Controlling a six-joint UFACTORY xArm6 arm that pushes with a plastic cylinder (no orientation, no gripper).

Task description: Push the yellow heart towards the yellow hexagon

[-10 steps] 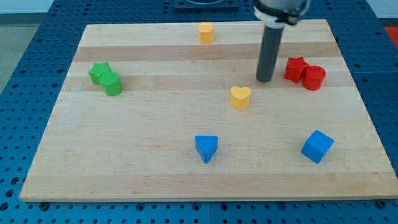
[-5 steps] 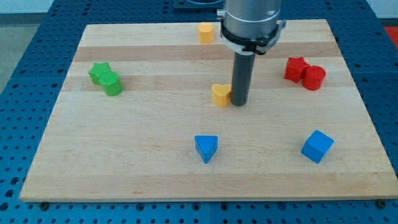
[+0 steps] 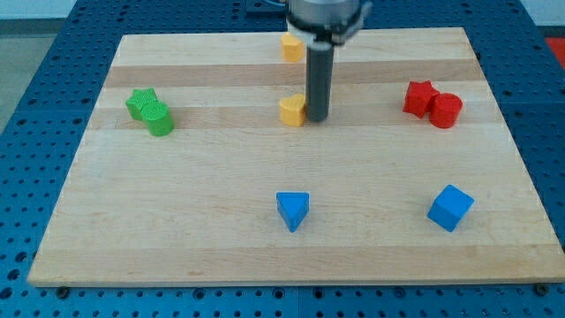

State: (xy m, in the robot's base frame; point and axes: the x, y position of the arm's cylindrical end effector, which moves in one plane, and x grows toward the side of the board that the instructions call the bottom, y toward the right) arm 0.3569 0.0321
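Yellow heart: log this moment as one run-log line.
my tip touching yellow heart's right side | yellow hexagon toward view's top, apart | push unfinished

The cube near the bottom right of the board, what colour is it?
The cube is blue, plain to see in the camera view, the only one.

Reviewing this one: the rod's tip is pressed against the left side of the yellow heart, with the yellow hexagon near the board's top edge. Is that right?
Not quite. In the camera view, my tip is against the right side of the yellow heart, not the left. The yellow hexagon is indeed near the top edge of the board.
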